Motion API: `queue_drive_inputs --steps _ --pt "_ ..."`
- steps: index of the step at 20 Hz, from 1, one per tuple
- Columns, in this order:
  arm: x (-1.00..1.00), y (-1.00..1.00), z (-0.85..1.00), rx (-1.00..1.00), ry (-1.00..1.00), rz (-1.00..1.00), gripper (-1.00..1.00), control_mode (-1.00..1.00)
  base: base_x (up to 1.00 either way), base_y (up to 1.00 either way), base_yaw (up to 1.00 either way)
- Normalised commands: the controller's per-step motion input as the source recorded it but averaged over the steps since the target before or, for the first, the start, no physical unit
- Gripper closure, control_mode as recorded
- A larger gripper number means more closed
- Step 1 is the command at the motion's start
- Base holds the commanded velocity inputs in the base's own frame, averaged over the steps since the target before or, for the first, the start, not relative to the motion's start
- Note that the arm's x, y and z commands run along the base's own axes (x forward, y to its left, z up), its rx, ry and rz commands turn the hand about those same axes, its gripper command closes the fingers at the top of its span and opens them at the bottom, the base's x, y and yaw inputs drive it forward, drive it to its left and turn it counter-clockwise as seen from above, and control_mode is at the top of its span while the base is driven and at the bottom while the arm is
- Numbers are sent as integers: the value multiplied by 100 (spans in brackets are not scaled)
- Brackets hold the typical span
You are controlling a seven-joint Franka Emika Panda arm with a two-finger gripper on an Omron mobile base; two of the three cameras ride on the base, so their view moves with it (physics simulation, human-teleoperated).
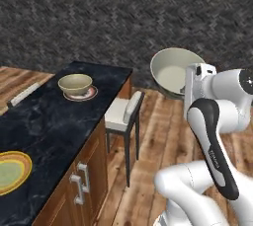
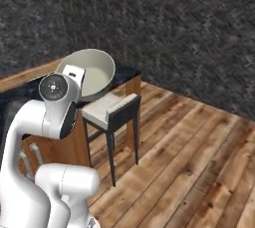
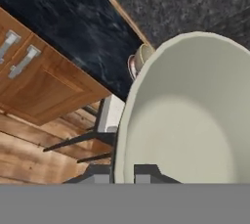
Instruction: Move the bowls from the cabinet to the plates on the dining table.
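A large cream-grey bowl (image 1: 171, 70) hangs tilted in the air over the wooden floor, right of the dining table (image 1: 54, 121). My gripper (image 3: 119, 174) is shut on its rim, one fingertip (image 3: 146, 171) inside the bowl (image 3: 190, 115) and the other outside. A second, tan bowl (image 1: 75, 84) sits on a plate (image 1: 89, 94) near the table's far end. An empty yellow-orange plate (image 1: 11, 171) lies on the black marble top at the near left. The held bowl (image 2: 93, 72) covers part of the table's corner in the right base view.
A dark-framed stool (image 1: 123, 114) with a pale cushion stands against the table's far corner, just below the held bowl. A pale bar-shaped object (image 1: 23, 94) lies at the table's left edge. The table's side has wooden doors with grey handles (image 1: 79, 183). Open wooden floor (image 2: 199, 162) spreads to the right.
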Motion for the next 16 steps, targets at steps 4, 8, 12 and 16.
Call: queue_drive_inputs --steps 4,8,12,16 --pt "0 0 0 0 0 0 100 100 5 -5 50" --pt "0 0 0 0 0 0 100 100 9 0 51" --pt "0 0 0 0 0 0 100 100 20 0 49" --pt "0 0 0 0 0 0 100 100 21 -8 50"
